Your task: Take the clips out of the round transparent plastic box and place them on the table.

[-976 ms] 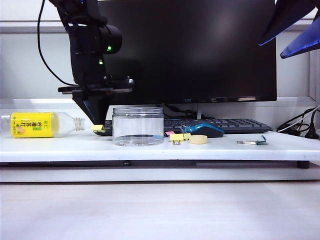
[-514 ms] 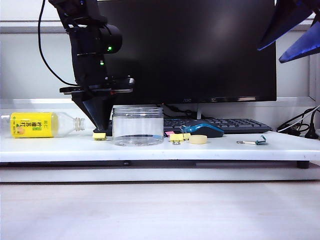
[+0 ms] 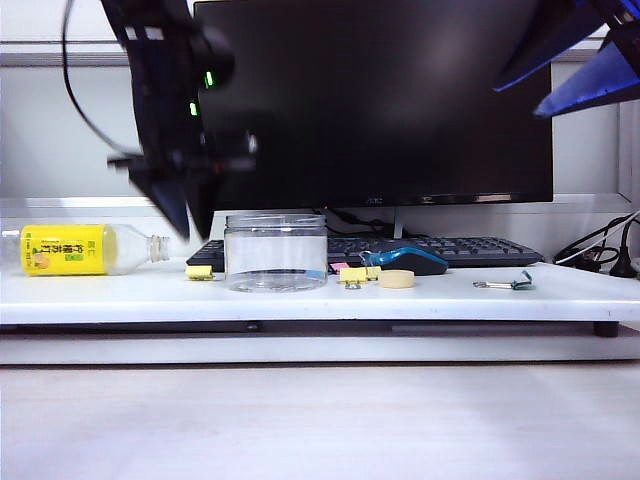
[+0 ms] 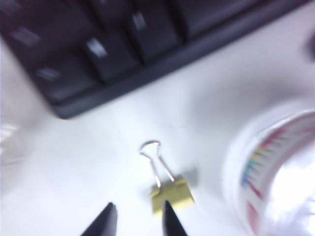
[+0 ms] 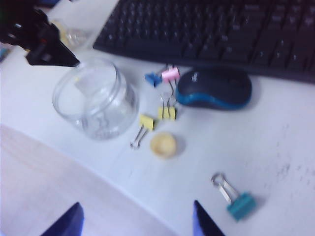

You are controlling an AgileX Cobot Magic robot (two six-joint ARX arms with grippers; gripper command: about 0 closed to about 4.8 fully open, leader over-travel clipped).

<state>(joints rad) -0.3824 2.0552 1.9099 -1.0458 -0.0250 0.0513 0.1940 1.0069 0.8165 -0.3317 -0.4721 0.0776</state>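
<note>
Exterior view: white desk surface (image 3: 560,292) carries a round transparent plastic box (image 3: 276,252), standing upright left of centre. One pale-yellow binder clip (image 3: 199,271) lies just left of the box; two more lie just right. The blurred left gripper (image 3: 187,205) hangs above that left clip. The right gripper (image 3: 575,65) hovers high at far right.

Left wrist view: left gripper (image 4: 134,220) jaws stand partly apart, holding nothing; the clip (image 4: 170,194) lies on the table, wire handles pointing toward the black keyboard (image 4: 123,44).

Right wrist view: right gripper (image 5: 137,219) is wide open, empty. The box looks nearly empty, though I cannot tell for sure.
</note>
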